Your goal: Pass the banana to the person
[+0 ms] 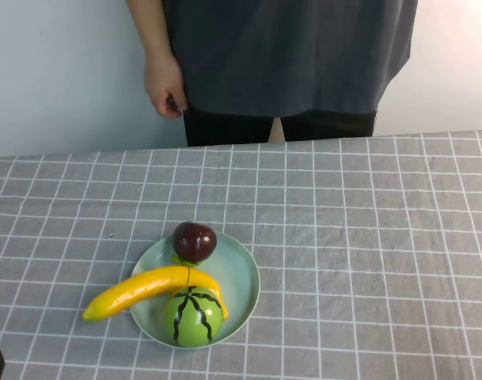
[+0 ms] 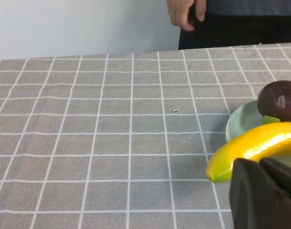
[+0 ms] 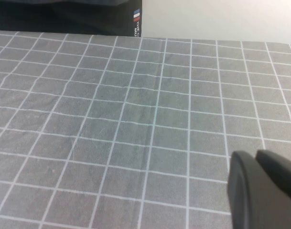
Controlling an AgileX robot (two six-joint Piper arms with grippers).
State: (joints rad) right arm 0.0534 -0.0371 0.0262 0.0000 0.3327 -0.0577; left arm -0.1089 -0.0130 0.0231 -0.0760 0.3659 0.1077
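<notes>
A banana (image 1: 149, 288) lies across a plate (image 1: 242, 273) on the worktop (image 1: 367, 237), untouched, as the person (image 1: 288, 55) waits opposite; the left tool (image 2: 262, 193) hovers near its tip, the right tool (image 3: 260, 188) parked, both shut.

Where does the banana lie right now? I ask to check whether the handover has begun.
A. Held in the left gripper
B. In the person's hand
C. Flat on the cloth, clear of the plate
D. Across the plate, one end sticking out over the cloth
D: the banana lies across the plate, one end over the cloth; the left gripper is just near it, the right gripper elsewhere.
</notes>
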